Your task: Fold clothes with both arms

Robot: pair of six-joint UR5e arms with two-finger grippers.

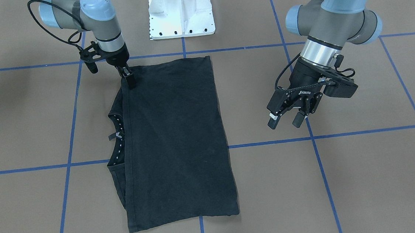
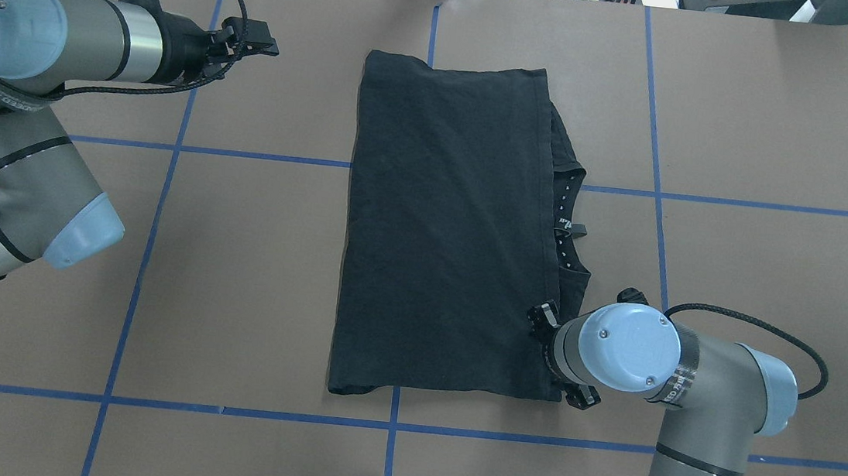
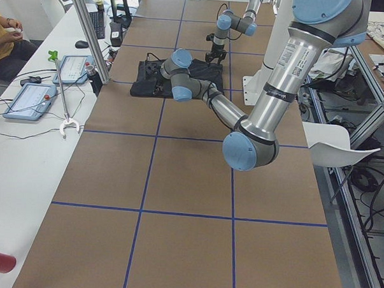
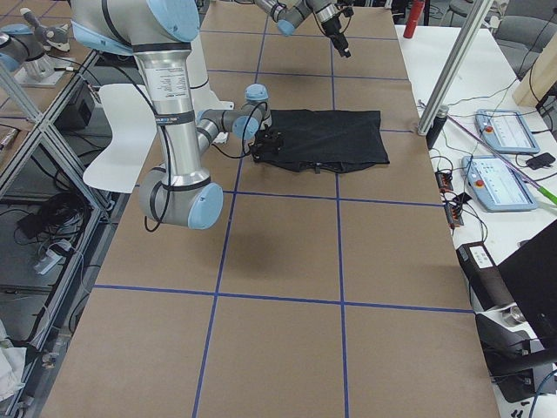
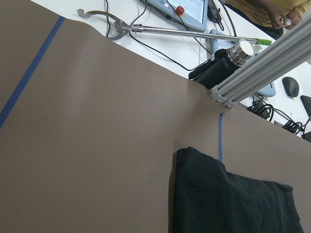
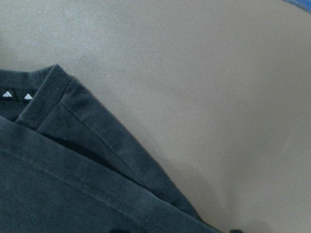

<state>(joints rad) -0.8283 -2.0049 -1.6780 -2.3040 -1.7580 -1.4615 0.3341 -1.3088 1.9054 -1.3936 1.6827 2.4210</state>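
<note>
The black T-shirt (image 1: 175, 134) (image 2: 440, 232) lies flat in a long folded rectangle. Its white-dotted neck tape (image 1: 118, 138) peeks out along one long edge. My right gripper (image 1: 130, 84) points down at the shirt's corner nearest the base, on that neck-side edge. Its fingers are still open, closing on the hem. In the overhead view its own wrist hides it. The right wrist view shows layered hems (image 6: 73, 145) at lower left. My left gripper (image 1: 285, 120) (image 2: 260, 37) hangs open over bare table, well off the shirt's other long side, holding nothing.
The white base plate (image 1: 181, 15) stands just behind the shirt. Blue tape lines (image 1: 318, 159) grid the brown tabletop. Along the far side run a white bench with control tablets (image 3: 28, 98), a metal grabber tool (image 5: 184, 33), an aluminium post (image 5: 257, 68), and a seated person (image 3: 2, 40).
</note>
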